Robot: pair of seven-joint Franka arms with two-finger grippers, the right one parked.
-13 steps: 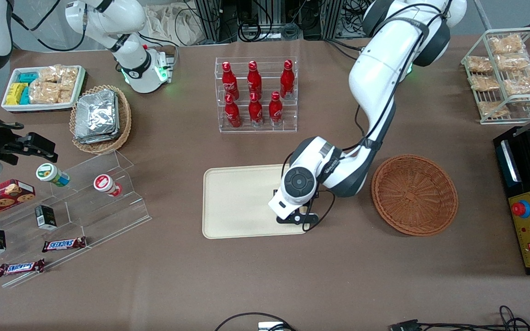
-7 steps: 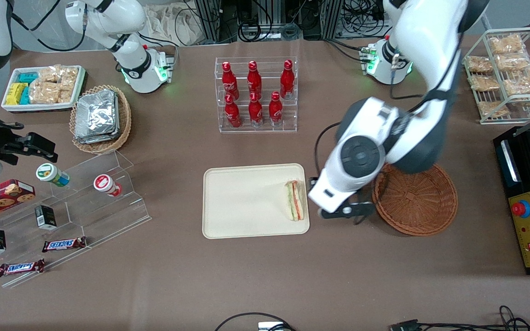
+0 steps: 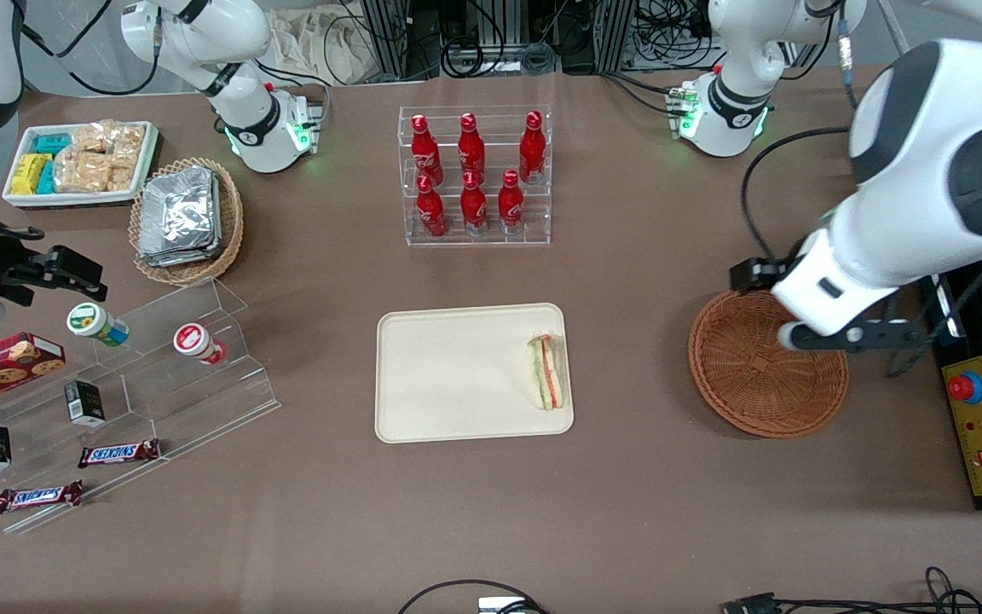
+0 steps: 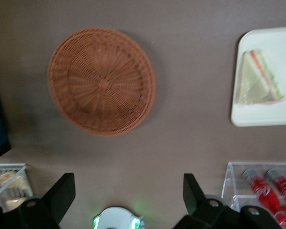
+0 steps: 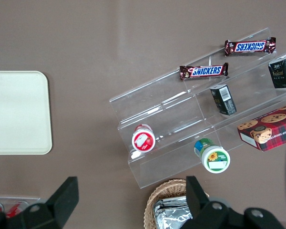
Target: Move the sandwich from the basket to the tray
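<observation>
A brown tabletop [image 3: 627, 512] carries everything. Near its middle lies the cream tray [image 3: 448, 375], and beside it, toward the working arm's end, sits the reddish-brown basket [image 3: 747, 401]. The gripper [image 3: 853, 337] hangs above the basket's rim, jaws spread wide. Farther from the front camera than the tray stands a clear rack of red bottles [image 3: 474, 175]. Toward the parked arm's end lie a tan wicker basket of foil packets [image 3: 187, 219], a white tray of snacks [image 3: 77, 162] and a clear stepped display stand [image 3: 141, 375]. At the working arm's edge sit a wire rack of bagged snacks [image 3: 938, 136] and a black control box [image 3: 981, 418].
</observation>
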